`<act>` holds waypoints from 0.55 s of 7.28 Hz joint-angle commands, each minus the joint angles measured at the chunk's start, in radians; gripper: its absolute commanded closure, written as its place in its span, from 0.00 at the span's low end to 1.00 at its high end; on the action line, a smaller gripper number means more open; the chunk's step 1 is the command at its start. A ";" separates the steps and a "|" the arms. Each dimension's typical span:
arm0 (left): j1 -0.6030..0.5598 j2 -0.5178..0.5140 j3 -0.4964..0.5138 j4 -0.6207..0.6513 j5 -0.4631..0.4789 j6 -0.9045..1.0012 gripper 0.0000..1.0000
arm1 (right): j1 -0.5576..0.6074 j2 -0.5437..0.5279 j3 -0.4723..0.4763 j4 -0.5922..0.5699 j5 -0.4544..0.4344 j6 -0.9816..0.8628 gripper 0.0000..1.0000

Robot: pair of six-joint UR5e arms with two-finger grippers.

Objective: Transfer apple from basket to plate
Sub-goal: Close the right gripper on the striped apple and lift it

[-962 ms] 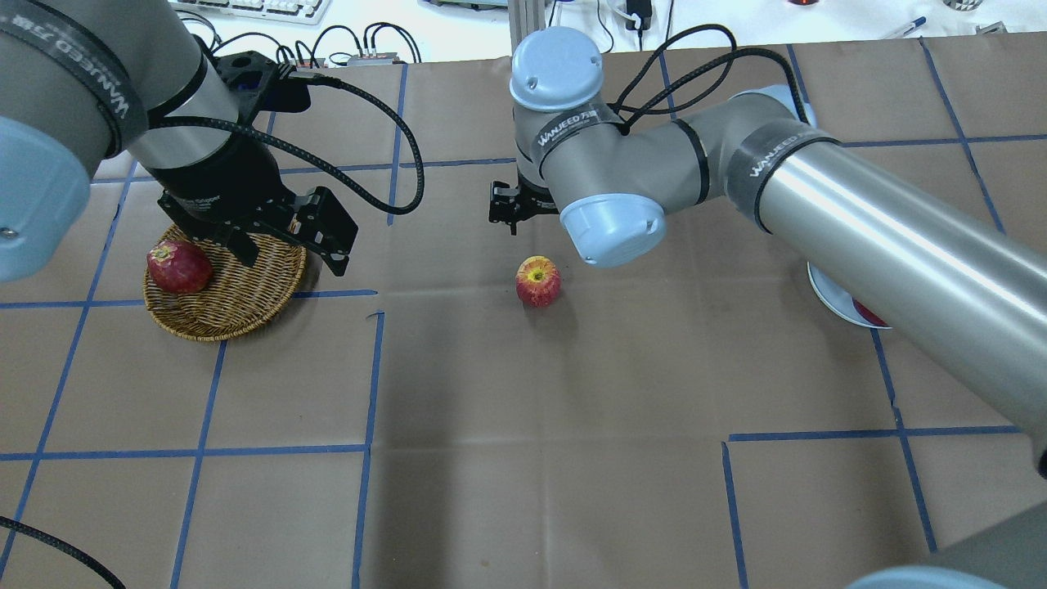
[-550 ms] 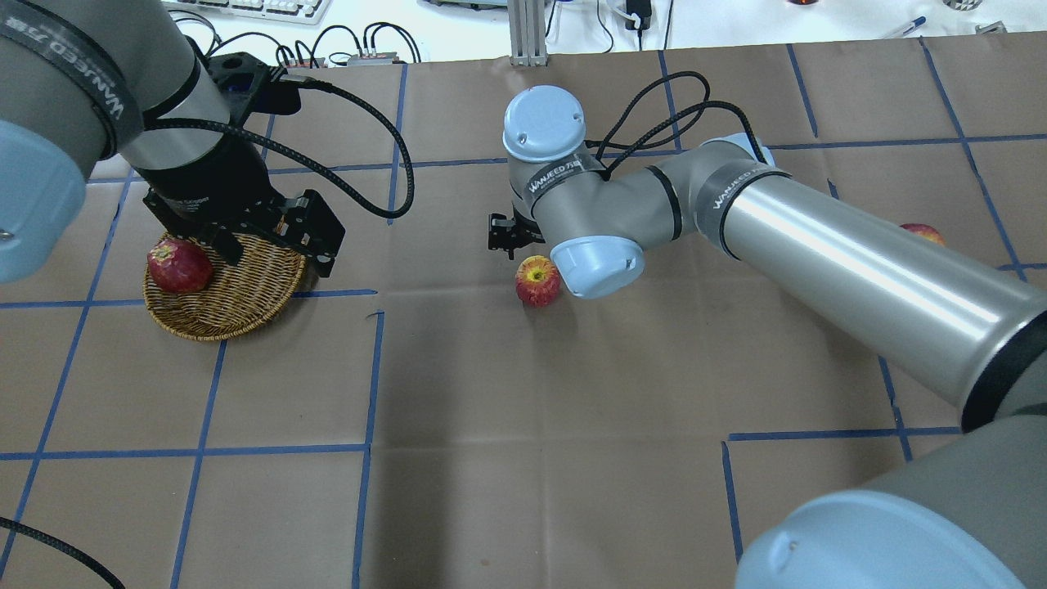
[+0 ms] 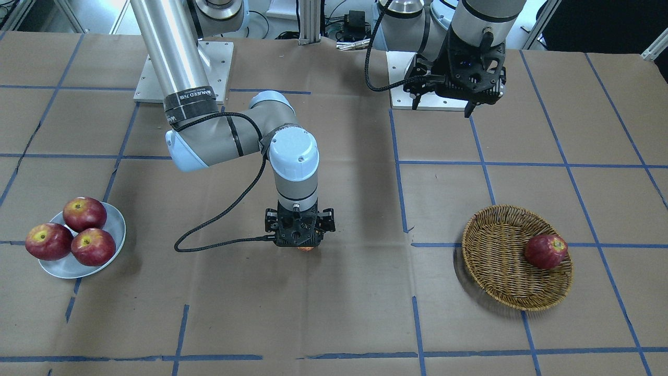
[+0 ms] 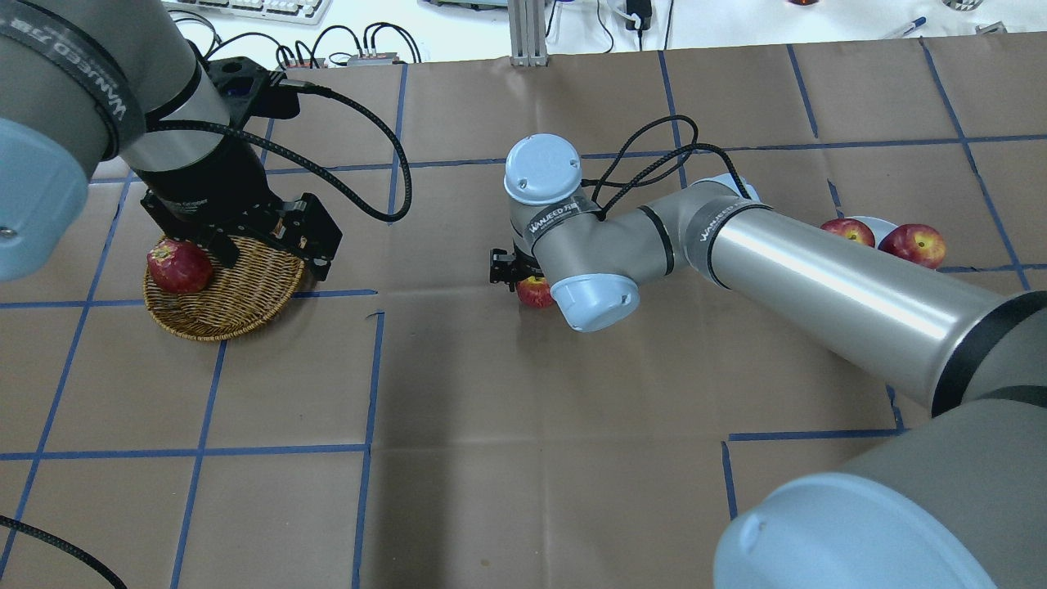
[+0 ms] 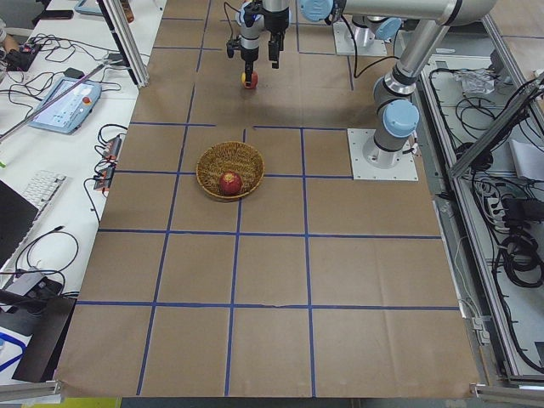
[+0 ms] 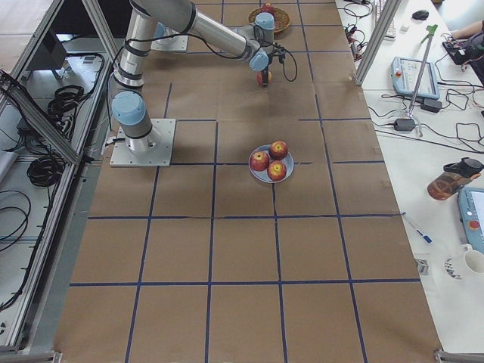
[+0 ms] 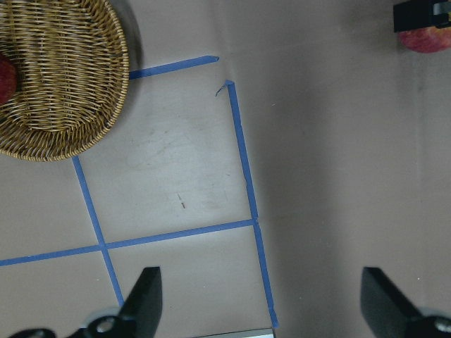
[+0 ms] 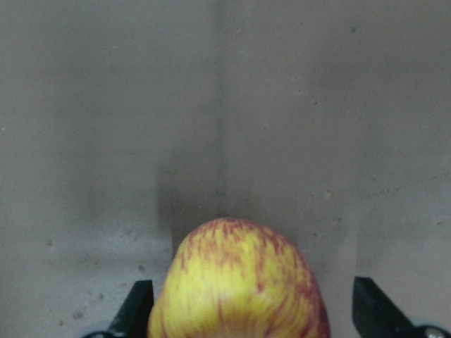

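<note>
The apple (image 8: 239, 282), yellow streaked with red, sits on the brown paper at the table's middle, outside the basket; it also shows in the overhead view (image 4: 533, 292). My right gripper (image 8: 246, 310) is down around it, fingers (image 8: 137, 306) wide on either side, open. It points straight down in the front view (image 3: 298, 243). The wicker basket (image 4: 221, 315) holds one dark red apple (image 4: 178, 266). My left gripper (image 4: 274, 258) hangs open and empty high over the table on my side of the basket. The grey-white plate (image 3: 112, 219) stands far to my right.
Three dark red apples (image 3: 70, 235) fill the plate. The right forearm (image 4: 818, 278) stretches across the table between apple and plate. Blue tape lines grid the brown paper. Cables and a keyboard lie beyond the far edge.
My right gripper has moved toward me and come down over the apple, which now sits between its fingers. The left arm has shifted only slightly.
</note>
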 commanded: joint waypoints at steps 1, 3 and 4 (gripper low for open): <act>0.000 0.000 0.000 -0.002 0.004 0.000 0.01 | 0.006 -0.001 0.005 0.001 0.001 0.002 0.17; 0.000 0.000 0.000 -0.002 0.006 0.000 0.01 | 0.003 -0.005 -0.005 0.001 0.001 0.001 0.40; 0.000 0.000 0.000 -0.002 0.006 0.000 0.01 | 0.000 -0.013 -0.012 0.001 0.000 0.002 0.44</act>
